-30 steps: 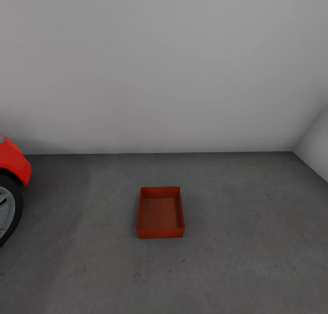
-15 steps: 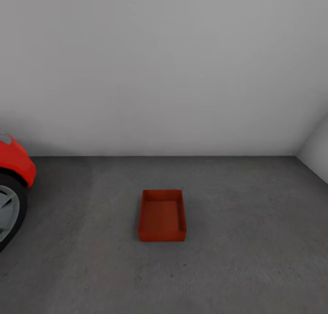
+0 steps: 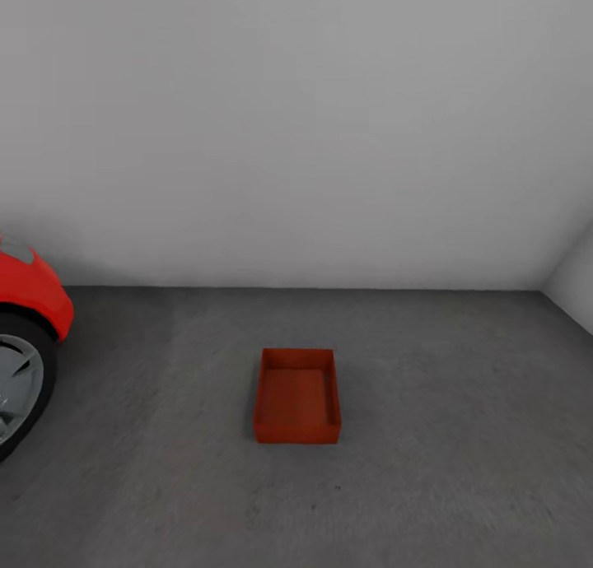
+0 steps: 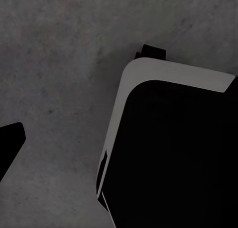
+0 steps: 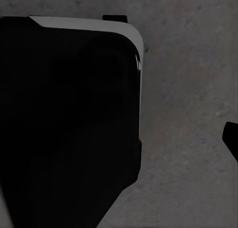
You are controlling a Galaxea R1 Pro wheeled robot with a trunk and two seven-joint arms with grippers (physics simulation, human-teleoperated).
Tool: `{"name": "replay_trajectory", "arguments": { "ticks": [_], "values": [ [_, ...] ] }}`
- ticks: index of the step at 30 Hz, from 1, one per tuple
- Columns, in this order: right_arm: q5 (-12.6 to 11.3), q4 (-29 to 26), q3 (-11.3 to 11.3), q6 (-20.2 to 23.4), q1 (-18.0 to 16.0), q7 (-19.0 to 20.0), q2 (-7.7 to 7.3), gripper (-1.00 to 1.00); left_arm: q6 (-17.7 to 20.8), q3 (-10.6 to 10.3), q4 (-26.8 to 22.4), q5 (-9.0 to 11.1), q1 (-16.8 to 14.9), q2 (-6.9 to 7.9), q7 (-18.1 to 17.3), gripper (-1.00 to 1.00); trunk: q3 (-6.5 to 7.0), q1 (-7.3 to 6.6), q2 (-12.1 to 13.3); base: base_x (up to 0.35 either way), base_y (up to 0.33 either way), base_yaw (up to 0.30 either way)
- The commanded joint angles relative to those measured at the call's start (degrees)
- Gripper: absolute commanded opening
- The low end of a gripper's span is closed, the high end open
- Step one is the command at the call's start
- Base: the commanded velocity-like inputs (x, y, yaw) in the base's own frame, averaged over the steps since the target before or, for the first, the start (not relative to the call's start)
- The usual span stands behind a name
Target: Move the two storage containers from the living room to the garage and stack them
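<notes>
One orange-red storage container (image 3: 297, 396) is sitting open side up on the grey concrete floor (image 3: 445, 436) of the garage, roughly centred in the head view and well apart from the white wall (image 3: 296, 123) behind it. At the left edge of that view, the front of a red car (image 3: 29, 292) and part of its wheel (image 3: 18, 383) are showing, also well apart from the container. The container is looking empty, with nothing stacked on it.

Judging from this, the first half of the task is appearing done: one container is already resting on the garage floor. The second container is still waiting to be brought and set on top of this one.

The head view is giving the room and the container, but no arms. The two wrist views are giving the opposite: each is looking down at mottled concrete with a large black, pale-edged part of the robot's body (image 4: 168, 148) filling much of it, plus a dark sliver at one edge that may be a fingertip. Whether either gripper is spread or closed cannot be told from these slivers, though nothing orange-red is appearing beside them.
</notes>
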Motion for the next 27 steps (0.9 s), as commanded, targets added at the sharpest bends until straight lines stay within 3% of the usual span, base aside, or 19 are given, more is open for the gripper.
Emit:
{"name": "replay_trajectory", "arguments": {
  "ticks": [1,27],
  "values": [
    [-0.5,0.2,0.5,-0.3,-0.1,0.0,0.02,1.00,-0.1,-0.5,0.0,0.4,0.0,-0.01,0.1,1.00,0.05,0.00,0.0,0.000,0.000,0.065],
    [-0.5,0.2,0.5,-0.4,-0.1,1.0,-0.12,1.00,-0.1,-0.5,0.0,0.4,0.0,-0.01,0.1,1.00,2.47,0.00,0.0,0.000,0.000,0.008]
  ]
}}
